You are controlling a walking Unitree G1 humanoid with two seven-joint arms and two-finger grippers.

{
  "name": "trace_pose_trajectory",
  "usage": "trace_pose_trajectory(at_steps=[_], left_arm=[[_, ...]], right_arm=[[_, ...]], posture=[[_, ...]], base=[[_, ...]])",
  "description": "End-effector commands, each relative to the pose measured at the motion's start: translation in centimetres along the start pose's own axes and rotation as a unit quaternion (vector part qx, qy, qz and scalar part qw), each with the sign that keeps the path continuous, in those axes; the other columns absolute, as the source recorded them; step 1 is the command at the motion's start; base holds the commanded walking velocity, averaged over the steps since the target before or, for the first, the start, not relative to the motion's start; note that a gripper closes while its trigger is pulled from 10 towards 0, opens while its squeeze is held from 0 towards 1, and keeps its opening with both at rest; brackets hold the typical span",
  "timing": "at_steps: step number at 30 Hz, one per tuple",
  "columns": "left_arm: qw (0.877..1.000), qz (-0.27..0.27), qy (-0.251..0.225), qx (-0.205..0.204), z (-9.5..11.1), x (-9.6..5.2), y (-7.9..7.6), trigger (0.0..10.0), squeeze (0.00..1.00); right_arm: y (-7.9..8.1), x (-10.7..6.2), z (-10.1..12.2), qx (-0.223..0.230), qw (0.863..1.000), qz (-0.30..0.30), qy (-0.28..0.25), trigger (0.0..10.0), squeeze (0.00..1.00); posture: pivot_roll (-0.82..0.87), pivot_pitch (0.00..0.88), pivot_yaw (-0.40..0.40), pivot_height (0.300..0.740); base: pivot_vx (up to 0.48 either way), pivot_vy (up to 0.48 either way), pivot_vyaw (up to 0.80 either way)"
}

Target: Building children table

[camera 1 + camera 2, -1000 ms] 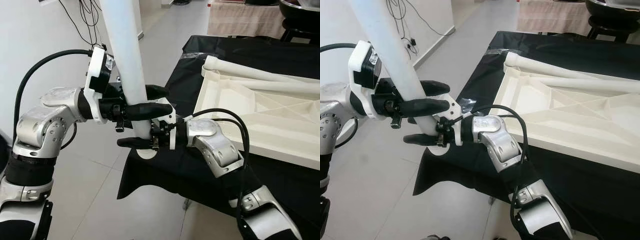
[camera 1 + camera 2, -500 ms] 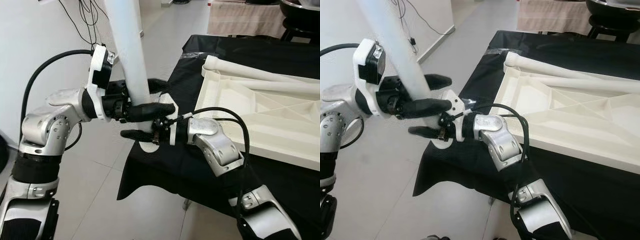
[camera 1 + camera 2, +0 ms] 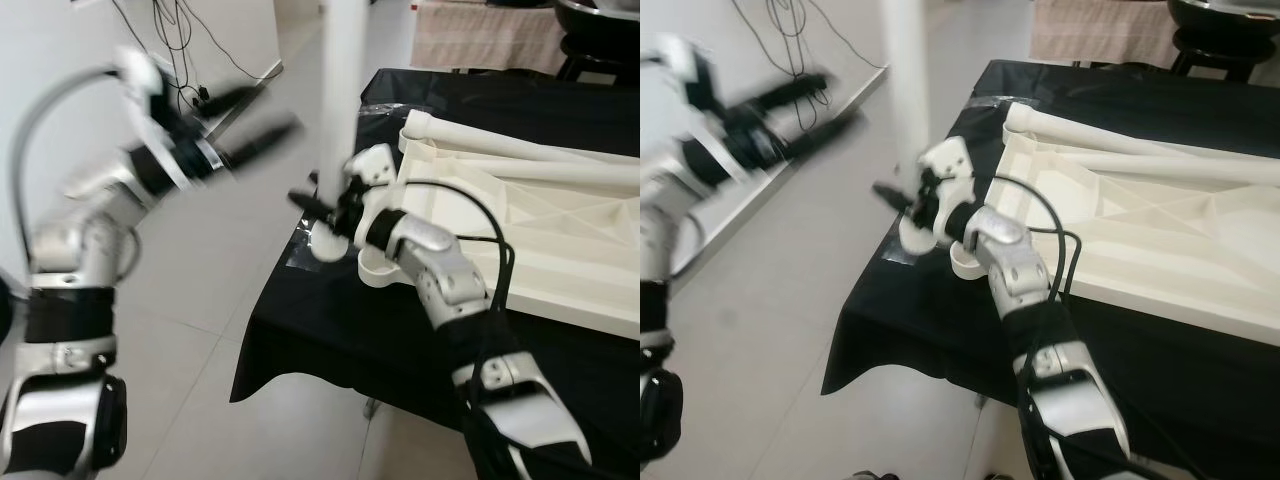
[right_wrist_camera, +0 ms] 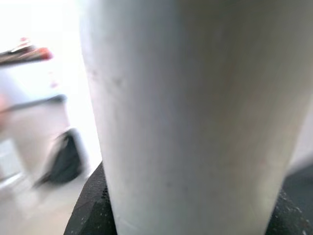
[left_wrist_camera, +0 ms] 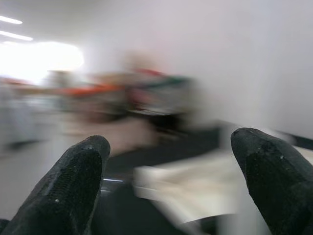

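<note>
Off to the far side from the work, the left pincer [image 3: 232, 118] hangs in the air above the floor [image 3: 220, 330], blurred, its two black fingers [image 5: 73, 181] spread apart with nothing between them. It is well apart from the white table leg [image 3: 340, 110], which stands nearly upright between the two arms. Lower on that leg, the right pincer [image 3: 322, 213] is clamped on it near its rounded foot, a black finger showing on the leg's near side; in the right wrist view the pale tube [image 4: 190, 117] sits tight between the finger pads. The foot of the leg is held in the air above the edge of the black-covered surface [image 3: 340, 330]. Just beyond the right pincer lies the upturned white tabletop [image 3: 520, 230], its ribbed underside showing, with a round socket [image 3: 375, 270] at its near corner just beside the gripped leg. Another white leg [image 3: 520, 152] lies along the tabletop's far rim.
</note>
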State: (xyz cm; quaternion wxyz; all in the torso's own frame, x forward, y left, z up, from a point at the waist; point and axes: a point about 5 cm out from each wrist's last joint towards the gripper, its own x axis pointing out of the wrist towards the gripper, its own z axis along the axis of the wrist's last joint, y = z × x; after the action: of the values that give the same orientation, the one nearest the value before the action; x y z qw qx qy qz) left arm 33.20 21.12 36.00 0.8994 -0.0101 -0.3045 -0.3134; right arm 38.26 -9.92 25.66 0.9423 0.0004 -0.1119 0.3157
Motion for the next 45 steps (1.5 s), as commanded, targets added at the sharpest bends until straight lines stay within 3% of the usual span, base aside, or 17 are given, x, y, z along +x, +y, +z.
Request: trace_pose_trajectory(at_steps=[1, 3, 7, 8, 9, 11, 12, 13, 14, 15, 16, 17, 18, 19, 27, 32, 45], left_arm=[[0.999, 0.049, 0.010, 0.003, -0.4, -1.1, 1.2, 10.0, 1.00], [0.997, 0.073, 0.030, -0.001, -1.2, -2.1, 1.1, 10.0, 1.00], [0.996, 0.069, 0.054, -0.015, -2.4, -3.2, -0.1, 10.0, 1.00], [0.996, 0.058, 0.067, -0.027, -3.1, -3.6, -0.9, 10.0, 0.42], [0.995, 0.033, 0.090, -0.034, -4.0, -4.3, -2.4, 10.0, 0.00], [0.995, 0.033, 0.090, -0.034, -4.0, -4.3, -2.4, 10.0, 0.00], [0.992, 0.008, 0.114, -0.046, -5.2, -4.9, -4.2, 10.0, 0.00], [0.992, 0.008, 0.114, -0.046, -5.2, -4.9, -4.2, 10.0, 0.00], [0.988, -0.018, 0.144, -0.060, -6.8, -5.7, -6.4, 10.0, 0.00], [0.988, -0.018, 0.144, -0.060, -6.8, -5.7, -6.4, 10.0, 0.00], [0.981, -0.036, 0.176, -0.068, -8.3, -6.7, -8.7, 10.0, 0.00], [0.981, -0.036, 0.176, -0.068, -8.3, -6.7, -8.7, 10.0, 0.00], [0.971, -0.038, 0.223, -0.072, -10.7, -8.5, -11.9, 10.0, 0.00], [0.969, -0.031, 0.236, -0.071, -11.4, -9.1, -12.6, 10.0, 0.00], [0.953, 0.029, 0.291, -0.079, -12.8, -12.2, -14.4, 10.0, 0.00], [0.953, 0.026, 0.296, -0.057, -12.4, -12.6, -14.9, 10.0, 0.00], [0.957, -0.014, 0.288, 0.008, -10.9, -13.2, -16.7, 10.0, 0.00]], right_arm=[[-0.4, 0.1, 0.2, 0.013, 0.999, -0.027, -0.017, 0.0, 0.00], [-1.8, -0.2, 0.6, 0.024, 0.996, -0.079, -0.032, 0.0, 0.00], [-2.7, -0.6, 0.9, 0.027, 0.993, -0.109, -0.039, 0.0, 0.00], [-2.8, -0.7, 1.0, 0.029, 0.992, -0.111, -0.043, 4.0, 0.00], [-2.6, -0.8, 1.2, 0.032, 0.993, -0.094, -0.055, 8.9, 0.00], [-2.6, -0.8, 1.2, 0.032, 0.993, -0.094, -0.055, 8.9, 0.00], [-2.2, -0.8, 1.7, 0.039, 0.994, -0.062, -0.076, 10.0, 0.00], [-2.2, -0.8, 1.7, 0.039, 0.994, -0.062, -0.076, 10.0, 0.00], [-1.5, -0.9, 2.3, 0.041, 0.994, -0.018, -0.095, 10.0, 0.00], [-1.5, -0.9, 2.3, 0.041, 0.994, -0.018, -0.095, 10.0, 0.00], [-0.9, -0.9, 2.8, 0.033, 0.993, 0.028, -0.113, 10.0, 0.00], [-0.9, -0.9, 2.8, 0.033, 0.993, 0.028, -0.113, 10.0, 0.00], [-0.4, -1.3, 3.1, 0.001, 0.988, 0.100, -0.114, 10.0, 0.00], [-0.4, -1.4, 3.0, -0.010, 0.986, 0.120, -0.111, 10.0, 0.00], [-1.7, -2.4, 3.4, -0.038, 0.980, 0.179, -0.084, 10.0, 0.00], [-2.6, -2.9, 3.3, -0.047, 0.977, 0.199, -0.063, 10.0, 0.00], [-4.1, -6.4, 4.9, -0.038, 0.944, 0.326, -0.029, 10.0, 0.00]], posture=[[-0.01, 0.148, 0.040, 0.740], [0.01, 0.184, 0.039, 0.740], [0.02, 0.225, 0.047, 0.740], [0.02, 0.230, 0.049, 0.740], [0.03, 0.252, 0.055, 0.740], [0.03, 0.252, 0.055, 0.740], [0.03, 0.269, 0.059, 0.740], [0.03, 0.269, 0.059, 0.740], [0.04, 0.290, 0.064, 0.740], [0.04, 0.290, 0.064, 0.740], [0.04, 0.313, 0.068, 0.740], [0.04, 0.313, 0.068, 0.740], [0.05, 0.341, 0.073, 0.740], [0.05, 0.344, 0.073, 0.740], [0.05, 0.396, 0.088, 0.740], [0.05, 0.419, 0.092, 0.740], [0.04, 0.483, 0.102, 0.740]], base=[[0.000, 0.000, 0.00], [0.000, 0.000, 0.00], [0.000, 0.000, 0.00], [0.000, 0.000, 0.00], [0.000, 0.000, 0.00], [0.000, 0.000, 0.00], [0.000, 0.000, 0.00], [0.000, 0.000, 0.00], [0.000, 0.000, 0.00], [0.000, 0.000, 0.00], [0.000, 0.000, 0.00], [0.000, 0.000, 0.00], [0.000, 0.000, 0.00], [0.000, 0.000, 0.00], [0.000, 0.000, 0.00], [0.000, 0.000, 0.00], [0.000, 0.000, 0.00]])
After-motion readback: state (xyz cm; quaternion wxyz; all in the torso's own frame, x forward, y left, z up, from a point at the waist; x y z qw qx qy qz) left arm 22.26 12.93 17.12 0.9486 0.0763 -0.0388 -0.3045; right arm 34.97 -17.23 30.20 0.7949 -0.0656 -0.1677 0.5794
